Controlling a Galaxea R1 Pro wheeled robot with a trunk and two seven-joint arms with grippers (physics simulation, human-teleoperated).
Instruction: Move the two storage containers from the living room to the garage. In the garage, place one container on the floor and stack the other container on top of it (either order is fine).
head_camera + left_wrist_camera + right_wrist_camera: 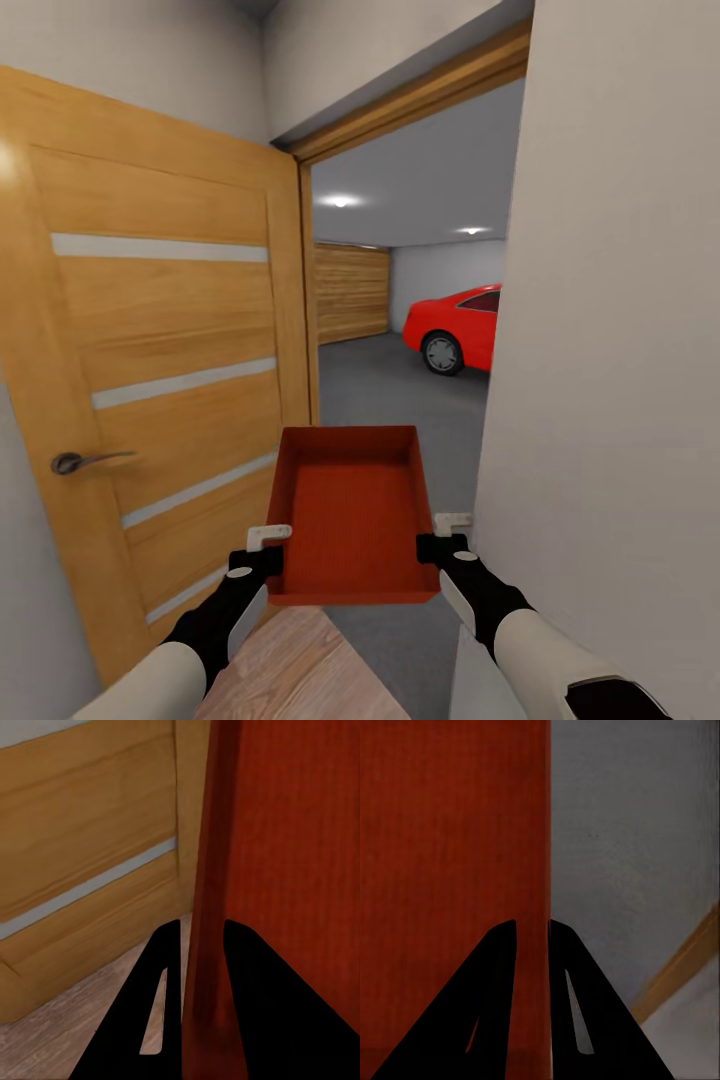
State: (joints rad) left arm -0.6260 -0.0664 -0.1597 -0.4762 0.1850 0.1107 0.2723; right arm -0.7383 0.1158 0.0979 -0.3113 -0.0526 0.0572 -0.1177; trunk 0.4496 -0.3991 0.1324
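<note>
I carry one container (pixel 352 515), left gripper (pixel 268 545) and right gripper (pixel 440 535) pinching its side walls, and must next roll through the doorway (pixel 410 250) onto the garage floor (pixel 390 385).

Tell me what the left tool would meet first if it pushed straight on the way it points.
Judging by the left wrist view, the left tool, clamped on the container's wall, points along that wall toward the wooden door. The door looks first; depth is unclear.

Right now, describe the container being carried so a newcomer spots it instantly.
Start at the open wooden door and the garage doorway beside it. Just before the threshold, the storage container hangs between the left end effector and right end effector. It is orange-red, open-topped and empty.
</note>
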